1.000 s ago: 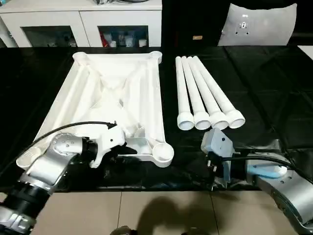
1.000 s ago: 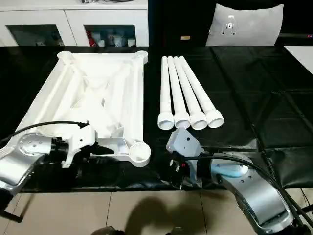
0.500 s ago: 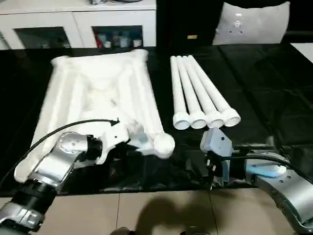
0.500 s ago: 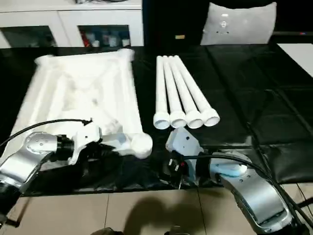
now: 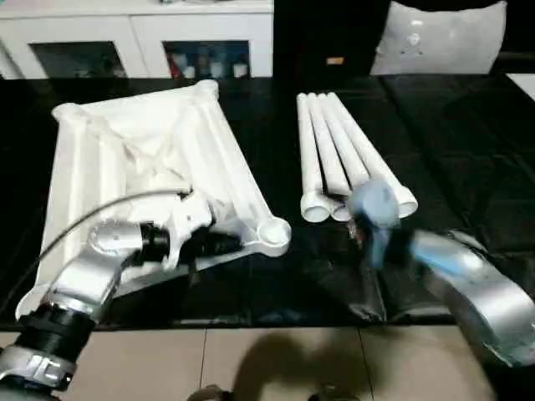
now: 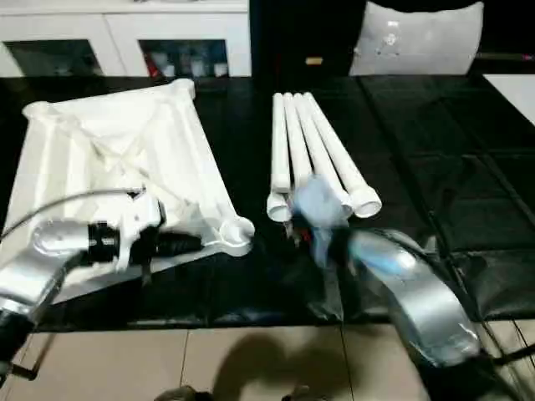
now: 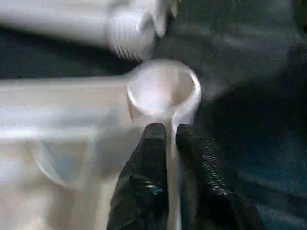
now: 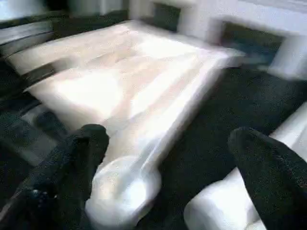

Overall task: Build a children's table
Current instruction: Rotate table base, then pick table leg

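The tabletop [image 5: 142, 167] lies upside down on the black surface [image 5: 468, 150], on the robot's left side, turned askew so its long edges run diagonally. It is white plastic, rectangular, with raised ribs crossing its underside and a rounded socket at each visible corner. The near corner socket [image 5: 273, 236] is an open, hollow round cup.

The left pincer [image 7: 169, 132] is clamped on a thin wall of the tabletop's rim just behind that socket; both black fingers [image 7: 152, 143] press against the wall from either side.

Four legs [image 5: 343, 150] lie side by side to the right of the tabletop, touching one another, wide open ends toward the robot. They are long, white, round and tapered.

The right pincer [image 8: 168, 158] stands wide apart, holding nothing, hovering by the near ends of the legs. The right arm [image 5: 468, 288] appears blurred.

A white cabinet [image 5: 142, 38] with glass doors stands beyond the surface.
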### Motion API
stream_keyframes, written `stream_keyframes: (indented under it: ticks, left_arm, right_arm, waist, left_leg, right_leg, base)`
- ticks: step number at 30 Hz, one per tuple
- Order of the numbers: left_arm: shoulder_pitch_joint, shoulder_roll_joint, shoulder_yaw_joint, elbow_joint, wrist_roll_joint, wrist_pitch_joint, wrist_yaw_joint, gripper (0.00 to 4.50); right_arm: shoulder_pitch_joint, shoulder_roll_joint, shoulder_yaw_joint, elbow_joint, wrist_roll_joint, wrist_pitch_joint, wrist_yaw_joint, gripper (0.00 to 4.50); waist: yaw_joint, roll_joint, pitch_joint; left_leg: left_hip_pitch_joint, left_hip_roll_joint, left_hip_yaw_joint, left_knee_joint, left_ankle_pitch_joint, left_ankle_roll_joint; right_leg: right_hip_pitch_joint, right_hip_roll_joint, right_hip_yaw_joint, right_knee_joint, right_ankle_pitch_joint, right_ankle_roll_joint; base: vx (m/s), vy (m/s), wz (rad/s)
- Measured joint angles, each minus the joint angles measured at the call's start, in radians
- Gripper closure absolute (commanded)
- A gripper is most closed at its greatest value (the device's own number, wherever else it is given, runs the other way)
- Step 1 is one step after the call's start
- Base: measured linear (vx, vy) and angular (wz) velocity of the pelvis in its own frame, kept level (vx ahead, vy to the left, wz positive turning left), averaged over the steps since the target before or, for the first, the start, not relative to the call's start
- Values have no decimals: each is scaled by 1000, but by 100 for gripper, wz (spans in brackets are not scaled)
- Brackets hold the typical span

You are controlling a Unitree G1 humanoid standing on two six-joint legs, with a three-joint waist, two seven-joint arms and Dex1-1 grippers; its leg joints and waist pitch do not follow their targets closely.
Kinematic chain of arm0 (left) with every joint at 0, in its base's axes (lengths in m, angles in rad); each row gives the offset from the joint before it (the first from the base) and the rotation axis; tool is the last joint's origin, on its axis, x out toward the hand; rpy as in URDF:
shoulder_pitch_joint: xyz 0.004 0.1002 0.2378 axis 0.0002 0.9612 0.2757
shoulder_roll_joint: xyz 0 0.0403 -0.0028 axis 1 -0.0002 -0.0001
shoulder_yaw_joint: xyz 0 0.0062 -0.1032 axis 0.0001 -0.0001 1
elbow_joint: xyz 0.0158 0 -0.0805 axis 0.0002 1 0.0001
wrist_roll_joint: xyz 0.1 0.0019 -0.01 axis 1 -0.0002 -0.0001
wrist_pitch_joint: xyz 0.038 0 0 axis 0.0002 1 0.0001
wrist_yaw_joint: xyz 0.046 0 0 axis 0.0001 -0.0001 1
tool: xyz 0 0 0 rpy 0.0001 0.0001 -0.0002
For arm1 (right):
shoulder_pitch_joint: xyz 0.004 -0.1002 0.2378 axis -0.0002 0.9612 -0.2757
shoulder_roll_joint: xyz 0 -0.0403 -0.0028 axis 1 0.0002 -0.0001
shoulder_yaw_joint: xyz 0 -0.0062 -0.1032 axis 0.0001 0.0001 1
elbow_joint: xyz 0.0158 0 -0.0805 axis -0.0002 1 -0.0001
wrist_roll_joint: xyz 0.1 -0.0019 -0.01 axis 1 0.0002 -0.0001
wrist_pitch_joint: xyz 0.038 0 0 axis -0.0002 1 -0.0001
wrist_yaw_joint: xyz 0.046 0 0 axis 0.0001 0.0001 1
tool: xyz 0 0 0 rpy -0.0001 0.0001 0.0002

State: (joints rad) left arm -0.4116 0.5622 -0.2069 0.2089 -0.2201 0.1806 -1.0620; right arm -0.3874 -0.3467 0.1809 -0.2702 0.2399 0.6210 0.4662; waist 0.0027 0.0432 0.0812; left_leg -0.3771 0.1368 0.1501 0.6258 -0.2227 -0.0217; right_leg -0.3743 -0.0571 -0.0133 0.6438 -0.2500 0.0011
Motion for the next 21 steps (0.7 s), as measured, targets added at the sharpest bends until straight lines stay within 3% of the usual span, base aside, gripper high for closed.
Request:
stream_keyframes:
  ticks: [4, 7, 10, 13, 16, 21]
  left_arm:
    - [11, 3, 32, -38, -12, 26, 22, 330]
    - [29, 15, 48, -109, -24, 79, 39, 330]
    - [55, 26, 66, -188, -35, 140, 63, 330]
    - [88, 44, 87, -278, -53, 212, 95, 330]
    - [101, 45, 111, -326, -72, 252, 119, 330]
    - [121, 42, 132, -405, -103, 319, 153, 330]
  right_arm:
    - [-112, 62, -22, 120, -33, 135, -125, 0]
    - [-225, 117, -25, 277, -51, 166, -178, 0]
    - [-353, 155, -29, 448, -73, 172, -238, 0]
    - [-488, 197, -78, 678, -86, 144, -308, 0]
    - [-548, 229, -110, 824, -80, 102, -328, 0]
    - [-641, 266, -167, 1050, -58, 46, -350, 0]
  waist:
    - [1, 0, 0]
    - [-5, 0, 0]
    - [-7, 0, 0]
    - [-4, -1, 1]
    - [4, -3, 2]
    - [1, -7, 6]
  left_leg:
    - [0, 0, 1, -1, 0, -3]
    - [-7, 1, 1, -1, 2, -5]
    - [-8, 1, 1, -4, 5, -6]
    - [-9, 2, 2, -5, 6, -8]
    - [-9, 2, 2, -6, 8, -11]
    - [-11, 3, 4, -6, 8, -11]
  right_leg:
    - [-1, 0, 0, 1, 0, 0]
    - [-8, 0, 0, 3, 0, 0]
    - [-9, 0, -1, 3, 0, 0]
    - [-10, 1, -2, 2, 0, -1]
    - [-10, 1, -2, 2, -1, -2]
    - [-13, 0, -1, 2, -1, -3]
  base:
    - [0, 0, 0]
    - [0, 0, 0]
    - [0, 0, 0]
    - [0, 0, 0]
    - [0, 0, 0]
    - [0, 0, 0]
